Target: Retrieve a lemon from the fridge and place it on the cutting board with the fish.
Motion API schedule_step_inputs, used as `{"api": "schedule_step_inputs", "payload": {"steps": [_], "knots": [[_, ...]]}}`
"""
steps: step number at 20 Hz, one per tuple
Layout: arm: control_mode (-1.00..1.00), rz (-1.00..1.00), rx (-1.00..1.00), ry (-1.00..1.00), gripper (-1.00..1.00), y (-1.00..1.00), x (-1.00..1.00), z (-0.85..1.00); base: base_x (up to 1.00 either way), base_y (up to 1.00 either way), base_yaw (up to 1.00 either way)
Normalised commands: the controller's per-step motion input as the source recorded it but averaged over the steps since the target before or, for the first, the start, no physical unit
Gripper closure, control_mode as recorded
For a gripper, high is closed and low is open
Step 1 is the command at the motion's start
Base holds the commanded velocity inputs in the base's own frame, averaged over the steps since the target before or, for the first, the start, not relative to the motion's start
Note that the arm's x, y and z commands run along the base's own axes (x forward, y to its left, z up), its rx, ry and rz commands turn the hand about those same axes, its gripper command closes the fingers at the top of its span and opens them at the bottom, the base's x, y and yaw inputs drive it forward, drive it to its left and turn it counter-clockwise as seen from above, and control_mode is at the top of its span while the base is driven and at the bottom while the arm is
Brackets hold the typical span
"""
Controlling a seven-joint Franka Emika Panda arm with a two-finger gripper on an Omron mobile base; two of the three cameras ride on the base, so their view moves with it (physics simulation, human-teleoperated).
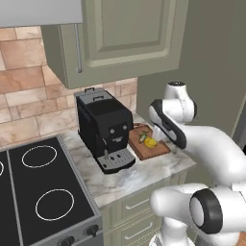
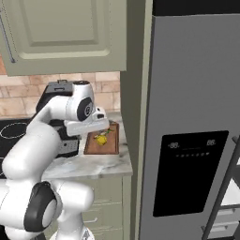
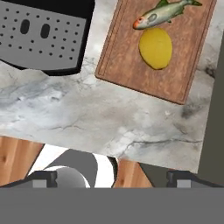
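Where it lies, fish [image 3: 162,14] runs across cutting board [image 3: 131,52], beside lemon [image 3: 155,48].

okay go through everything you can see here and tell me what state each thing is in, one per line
lemon: lying on the cutting board, beside the fish, not held
fish: lying flat on the board
cutting board: flat on the marble counter, next to the coffee machine
coffee machine: upright, drip tray bare
fridge: left door shut
upper cabinet: door shut
stove: burners bare
hand: open, above the counter, holding nothing
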Motion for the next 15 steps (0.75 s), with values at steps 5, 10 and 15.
{"api": "schedule_step_inputs", "payload": {"steps": [5, 10, 15], "knots": [[-1.00, -0.19, -0.01, 0.00, -1.00, 0.02, -0.75, 0.43, 0.00, 0.00, 0.00], [-1.00, -0.29, -0.01, 0.00, -1.00, 0.08, -0.33, 0.53, 0.00, 0.00, 0.00], [-1.00, -0.33, 0.00, 0.00, -1.00, 0.27, -0.06, 0.19, 0.00, 0.00, 0.00]]}}
